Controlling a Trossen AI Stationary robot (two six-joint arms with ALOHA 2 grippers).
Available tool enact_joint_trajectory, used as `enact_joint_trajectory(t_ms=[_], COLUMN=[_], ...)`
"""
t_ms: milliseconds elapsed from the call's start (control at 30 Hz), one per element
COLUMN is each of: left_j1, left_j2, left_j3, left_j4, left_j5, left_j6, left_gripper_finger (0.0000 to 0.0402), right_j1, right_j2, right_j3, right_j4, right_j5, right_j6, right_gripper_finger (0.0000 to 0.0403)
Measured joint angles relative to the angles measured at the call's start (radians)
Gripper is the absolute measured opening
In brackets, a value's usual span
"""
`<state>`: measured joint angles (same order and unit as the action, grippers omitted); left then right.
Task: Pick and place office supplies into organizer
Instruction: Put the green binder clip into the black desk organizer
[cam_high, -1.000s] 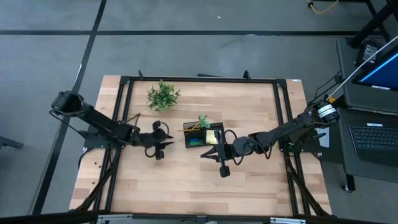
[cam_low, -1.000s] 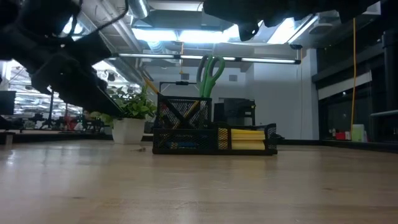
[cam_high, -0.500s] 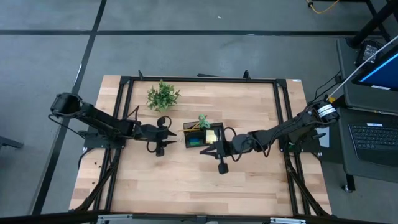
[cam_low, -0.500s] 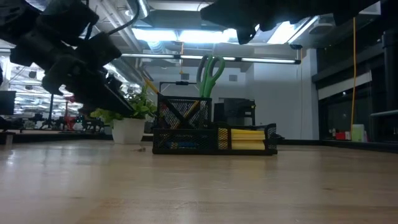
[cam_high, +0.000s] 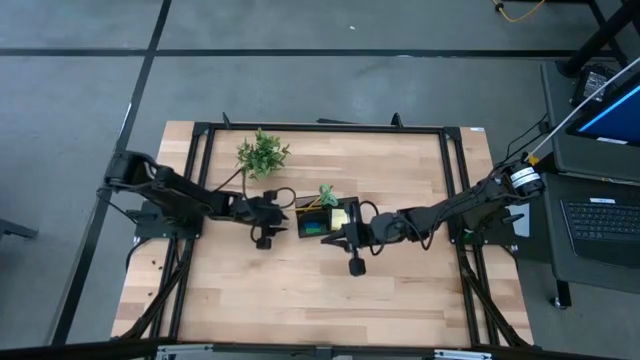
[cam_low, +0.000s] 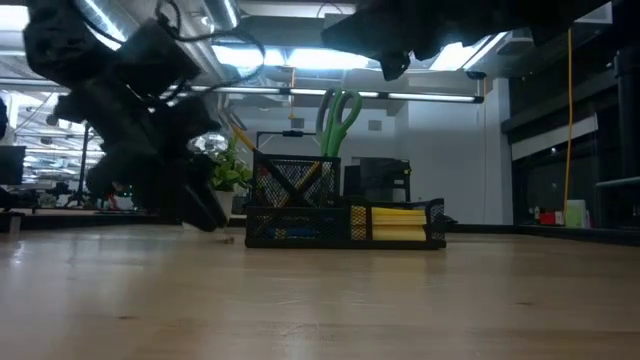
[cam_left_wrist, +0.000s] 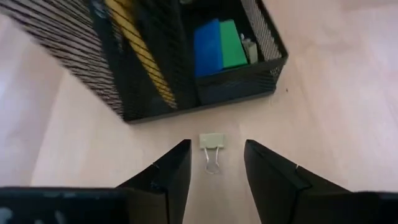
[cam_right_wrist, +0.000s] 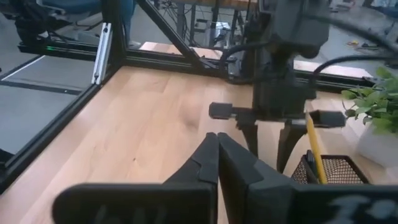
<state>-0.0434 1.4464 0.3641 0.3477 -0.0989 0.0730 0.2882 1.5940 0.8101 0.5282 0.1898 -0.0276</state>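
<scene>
Wooden table (cam_high: 300, 290) seen from above: organizer (cam_high: 327, 220) near centre, left gripper (cam_high: 281, 212) at its 9 o'clock, right gripper (cam_high: 335, 240) at 5 o'clock. Low view: green-handled scissors (cam_low: 340, 118) upright in organizer. Left wrist view: fingers spread, empty, binder clip (cam_left_wrist: 211, 142) between fingertips. Right wrist view: right fingers pressed together, empty.

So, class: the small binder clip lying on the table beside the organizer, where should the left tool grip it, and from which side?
Grip the binder clip across its pale body, slanting down from the wire-handle side. It lies flat, wire handles toward the open left tool, clear of the organizer.
</scene>
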Motion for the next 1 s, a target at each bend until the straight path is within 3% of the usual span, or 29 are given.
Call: enact_joint_trajectory(t_ms=[300, 467, 1000], left_j1=[0.054, 0.073, 0.069], left_j2=[0.120, 0.125, 0.126], left_j3=[0.057, 0.060, 0.060], left_j4=[0.012, 0.010, -0.005], left_j5=[0.043, 0.090, 0.099], left_j6=[0.018, 0.010, 0.010], left_gripper_finger=[0.0144, 0.0143, 0.0127], right_j1=[-0.001, -0.001, -0.001], right_j2=[0.000, 0.000, 0.000], right_j3=[0.000, 0.000, 0.000], right_j4=[-0.033, -0.034, -0.034], right_j5=[0.000, 0.000, 0.000], right_j6=[0.048, 0.047, 0.047], right_gripper_finger=[0.0010, 0.0010, 0.0010])
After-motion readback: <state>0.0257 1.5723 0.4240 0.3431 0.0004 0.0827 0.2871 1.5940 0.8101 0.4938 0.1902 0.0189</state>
